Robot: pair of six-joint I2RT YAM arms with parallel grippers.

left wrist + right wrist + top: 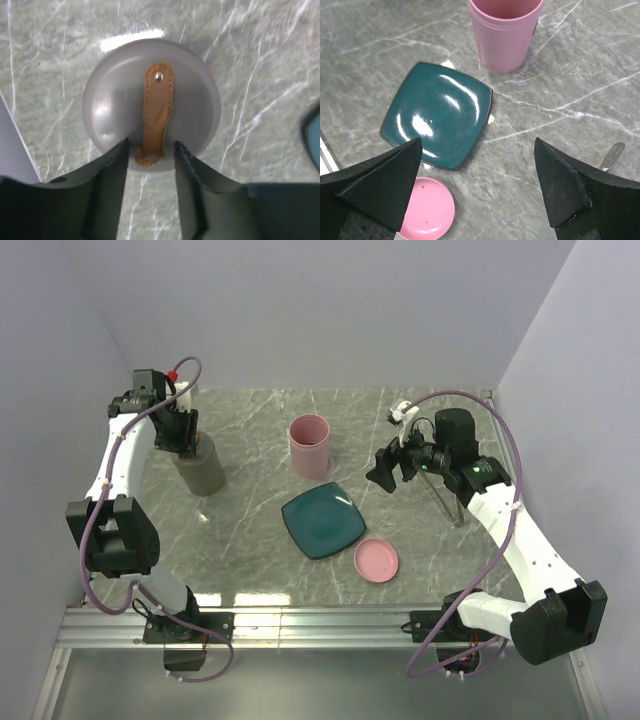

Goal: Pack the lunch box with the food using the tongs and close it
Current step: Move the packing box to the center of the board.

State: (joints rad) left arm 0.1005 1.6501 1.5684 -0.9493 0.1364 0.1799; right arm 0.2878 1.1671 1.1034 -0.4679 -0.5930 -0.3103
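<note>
Leather strap (159, 100) sits between the parted jaws of your left gripper (151, 146); right gripper (477, 145) gapes empty. Withdraw crooked and you could snag it, tipping the lunch box (203, 475).

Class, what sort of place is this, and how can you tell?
Probably a robot test bench: two robot arms bolted to a marbled table, plain walls boxing it in, a plate set out as a prop.

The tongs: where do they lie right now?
Top view: the tongs lie at the table's right, beneath the right arm, right of the teal plate.
</note>
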